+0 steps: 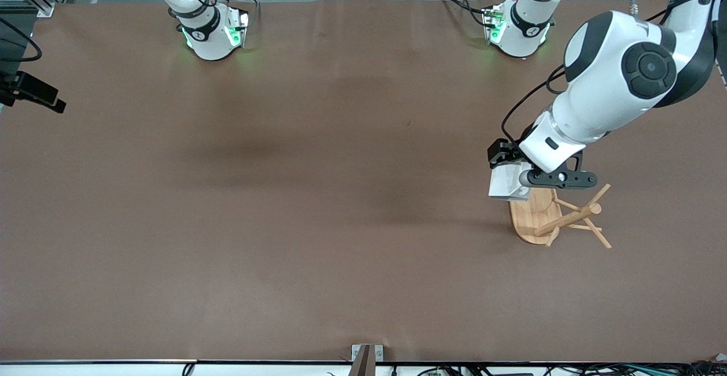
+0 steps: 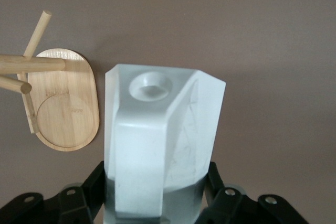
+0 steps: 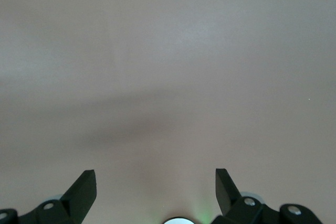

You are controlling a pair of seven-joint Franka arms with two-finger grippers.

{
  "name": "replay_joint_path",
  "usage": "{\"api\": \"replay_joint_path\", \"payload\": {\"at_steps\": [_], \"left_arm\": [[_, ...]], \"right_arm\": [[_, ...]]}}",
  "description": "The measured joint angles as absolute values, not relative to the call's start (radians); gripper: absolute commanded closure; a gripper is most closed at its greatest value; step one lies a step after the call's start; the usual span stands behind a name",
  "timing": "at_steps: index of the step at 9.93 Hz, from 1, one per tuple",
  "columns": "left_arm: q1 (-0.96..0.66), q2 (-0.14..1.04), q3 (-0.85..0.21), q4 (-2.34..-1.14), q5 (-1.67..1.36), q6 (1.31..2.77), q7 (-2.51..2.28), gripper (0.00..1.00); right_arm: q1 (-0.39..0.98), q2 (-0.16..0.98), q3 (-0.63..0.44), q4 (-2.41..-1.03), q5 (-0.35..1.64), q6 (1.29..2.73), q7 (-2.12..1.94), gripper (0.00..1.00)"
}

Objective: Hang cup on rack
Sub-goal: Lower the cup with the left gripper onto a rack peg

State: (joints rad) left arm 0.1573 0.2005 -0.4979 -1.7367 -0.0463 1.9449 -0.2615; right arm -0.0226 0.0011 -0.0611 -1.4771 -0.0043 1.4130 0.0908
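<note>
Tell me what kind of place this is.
Most likely a robotics lab: two white arms bolted to a wide brown table, trailing cables, and only test props, a light bamboo mug rack and a small white faceted cup gripped by the left gripper.

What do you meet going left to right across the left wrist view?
Rack pegs → rack base → cup, shut in the left gripper → bare table.
</note>
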Motion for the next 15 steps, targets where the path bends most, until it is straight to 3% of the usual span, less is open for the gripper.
{"api": "replay_joint_path", "payload": {"at_steps": [6, 15], "left_arm": [[0.135, 0.175, -0.348, -1.864, -0.166, 2.071, -0.007, 1.0], [0.13, 0.189, -0.335, -1.935, -0.174, 2.164, 0.058, 1.0]], "right_arm": [[-0.024, 0.007, -0.061, -1.477, -0.007, 1.436, 0.084, 0.0], [-0.024, 0.008, -0.061, -1.477, -0.007, 1.443, 0.042, 0.0]]}}
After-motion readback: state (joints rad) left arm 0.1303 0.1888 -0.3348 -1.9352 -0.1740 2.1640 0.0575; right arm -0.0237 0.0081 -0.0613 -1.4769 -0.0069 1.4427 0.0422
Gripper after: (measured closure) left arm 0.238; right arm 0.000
